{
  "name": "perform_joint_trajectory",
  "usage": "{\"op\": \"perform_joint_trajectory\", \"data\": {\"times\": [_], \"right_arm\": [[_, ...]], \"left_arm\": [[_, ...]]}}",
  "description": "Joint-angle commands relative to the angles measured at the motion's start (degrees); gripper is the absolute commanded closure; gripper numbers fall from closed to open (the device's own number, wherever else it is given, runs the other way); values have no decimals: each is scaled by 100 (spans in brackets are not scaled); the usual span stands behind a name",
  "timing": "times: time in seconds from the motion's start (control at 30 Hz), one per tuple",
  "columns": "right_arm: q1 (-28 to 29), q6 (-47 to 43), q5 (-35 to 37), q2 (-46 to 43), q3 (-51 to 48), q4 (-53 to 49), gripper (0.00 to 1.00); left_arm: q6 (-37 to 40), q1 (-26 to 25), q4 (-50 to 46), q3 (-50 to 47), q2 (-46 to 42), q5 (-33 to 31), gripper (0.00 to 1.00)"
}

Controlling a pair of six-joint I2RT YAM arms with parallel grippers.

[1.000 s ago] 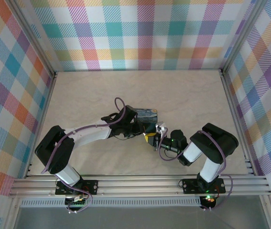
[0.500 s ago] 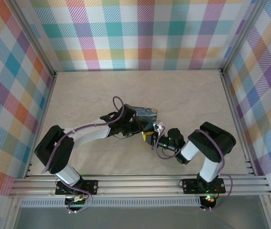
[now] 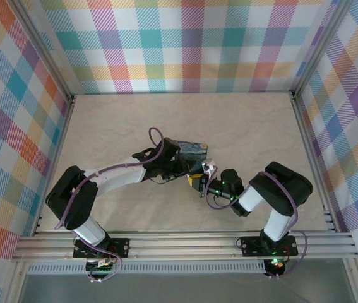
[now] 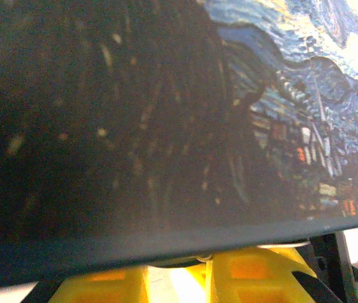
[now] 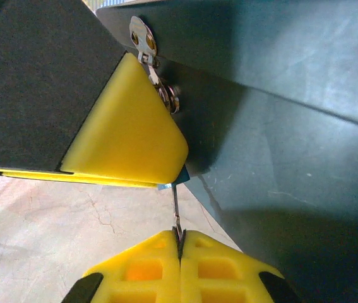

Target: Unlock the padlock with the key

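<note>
The starry-night box (image 3: 190,151) lies mid-table, and both grippers meet at its near right corner. In the right wrist view my right gripper (image 5: 179,238) is shut on the key (image 5: 175,211), a thin pale blade pointing up. The blade's tip meets a small blue corner of the padlock (image 5: 169,185), which peeks out under a yellow finger (image 5: 128,132) of the left gripper. My left gripper (image 4: 201,265) sits against the box's front side, fingers close together with a pale metal bit between them. Most of the padlock is hidden.
The box's metal clasp (image 5: 146,39) and a round stud (image 5: 171,98) sit just above the left finger. Checked walls (image 3: 185,44) enclose the beige table (image 3: 115,120), with open floor to the back and sides. A metal rail (image 3: 179,243) runs along the near edge.
The right gripper has slid a little to the left, closer to the box corner and the left gripper. The left arm and the box have hardly moved.
</note>
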Motion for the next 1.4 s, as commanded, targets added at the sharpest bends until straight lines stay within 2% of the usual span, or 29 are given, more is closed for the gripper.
{"op": "perform_joint_trajectory", "data": {"times": [0.0,0.73,1.03,1.2,1.37], "right_arm": [[91,118,-473,-260,311,532,100],[6,9,-511,-594,318,-344,100],[336,-526,226,-383,361,-180,100],[354,-811,594,-233,251,157,100],[354,-1012,796,-351,207,85,100]], "left_arm": [[78,-107,89,130,81,239,81],[145,-108,34,77,-41,166,81],[60,-111,96,110,3,280,81],[42,-124,59,144,3,312,81],[56,-124,-10,130,-22,300,81]]}}
